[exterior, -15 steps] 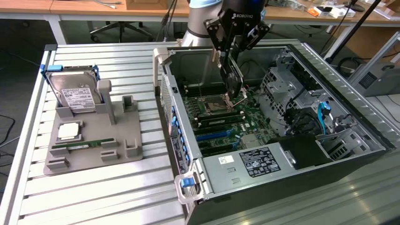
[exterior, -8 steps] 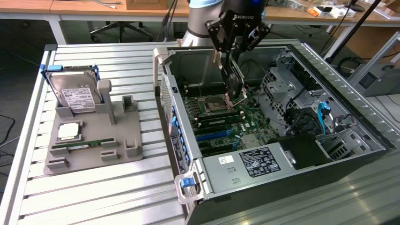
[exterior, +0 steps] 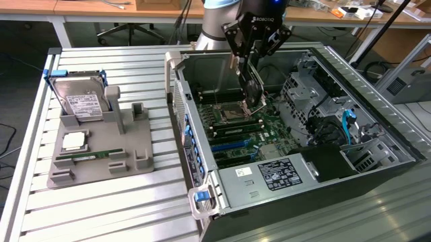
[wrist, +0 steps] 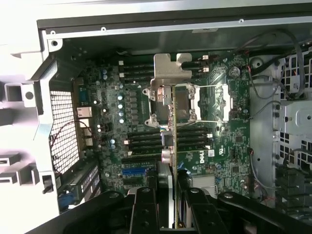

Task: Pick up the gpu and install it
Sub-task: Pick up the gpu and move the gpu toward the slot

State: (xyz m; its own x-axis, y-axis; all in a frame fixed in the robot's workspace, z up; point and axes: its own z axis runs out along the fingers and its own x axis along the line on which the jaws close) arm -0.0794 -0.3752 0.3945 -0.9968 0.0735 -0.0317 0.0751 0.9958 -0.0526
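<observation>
Bright even room light; case (exterior: 180,101) interior shadowed; table (wrist: 12,29) washed out.

gpu (exterior: 251,89) perhaps just above motherboard (exterior: 264,132); inside case (exterior: 210,65)

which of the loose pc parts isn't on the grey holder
The gpu, gripped edge-on by the gripper over the motherboard; the hard drive, square chip and green RAM stick sit on the grey holder.

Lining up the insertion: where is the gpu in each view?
Exterior view: gpu hangs upright over the motherboard, inside the open computer case.
Wrist view: gpu is an edge-on thin strip clamped in the gripper.
Shared landmark: the CPU socket beneath it.
</observation>
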